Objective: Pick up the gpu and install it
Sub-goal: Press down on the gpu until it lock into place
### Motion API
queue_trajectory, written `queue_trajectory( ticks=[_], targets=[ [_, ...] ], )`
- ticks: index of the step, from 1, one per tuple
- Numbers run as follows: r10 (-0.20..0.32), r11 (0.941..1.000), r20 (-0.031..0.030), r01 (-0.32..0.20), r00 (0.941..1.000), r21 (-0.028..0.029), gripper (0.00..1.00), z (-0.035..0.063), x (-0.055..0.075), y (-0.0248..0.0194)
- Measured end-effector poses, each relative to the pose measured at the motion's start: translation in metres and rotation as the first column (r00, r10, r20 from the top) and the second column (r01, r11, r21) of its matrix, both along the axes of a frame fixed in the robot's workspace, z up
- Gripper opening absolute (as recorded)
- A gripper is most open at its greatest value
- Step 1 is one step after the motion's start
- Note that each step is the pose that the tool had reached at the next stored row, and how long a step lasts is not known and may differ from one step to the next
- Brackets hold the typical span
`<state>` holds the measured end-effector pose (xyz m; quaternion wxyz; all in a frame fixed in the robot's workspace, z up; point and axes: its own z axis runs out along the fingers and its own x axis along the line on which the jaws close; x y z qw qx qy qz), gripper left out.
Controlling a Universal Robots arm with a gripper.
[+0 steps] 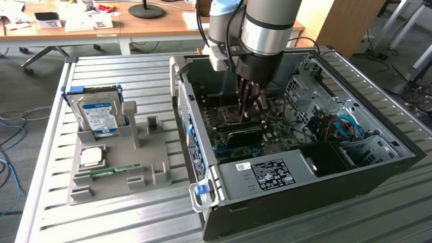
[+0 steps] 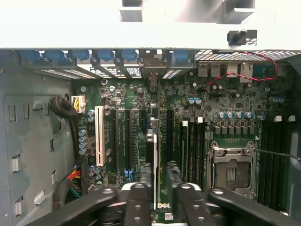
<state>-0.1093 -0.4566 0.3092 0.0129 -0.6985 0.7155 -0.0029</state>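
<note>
Exterior view, left to right. A grey fixture [image 1: 111,167] on the slatted table [image 1: 47,152] carries 1 hard drive [image 1: 98,114] with a blue label, standing on edge, and 1 green RAM stick [image 1: 108,172] lying flat. To the exterior view's right, the open computer case [image 1: 304,177] lies on its side, and the arm reaches down into it with the gripper [image 1: 251,104] over the motherboard [image 1: 270,129].

Wrist view: the gpu [image 2: 154,160] shows edge-on as 1 thin strip, pale along its upper edge; its face is hidden. It stands on edge among the expansion slots, just beside the white slot's [image 2: 99,136] dark neighbours. Its long axis runs parallel to those slots, with the silvery bracket end toward the case's rear wall [image 2: 108,56]. The gripper [image 2: 157,181] straddles the card's upper edge. We cannot tell whether the jaws clamp it or merely bracket it.
</note>
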Motion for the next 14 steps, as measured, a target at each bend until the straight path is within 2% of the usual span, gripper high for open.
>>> queue_trajectory(
  ticks=[2, 3, 5, 14],
  targets=[
    [0.0, 1.0, 0.0, 0.0, 1.0, 0.0, 0.2, 0.0, 0.0, 0.0],
    [0.0, 1.0, 0.0, 0.0, 1.0, 0.0, 0.2, 0.0, 0.0, 0.0],
    [0.0, 1.0, 0.0, 0.0, 1.0, 0.0, 0.11, 0.0, 0.0, 0.0],
    [0.0, 1.0, 0.0, 0.0, 1.0, 0.0006, 0.11, -0.0001, 0.0, 0.0001]
  ],
)
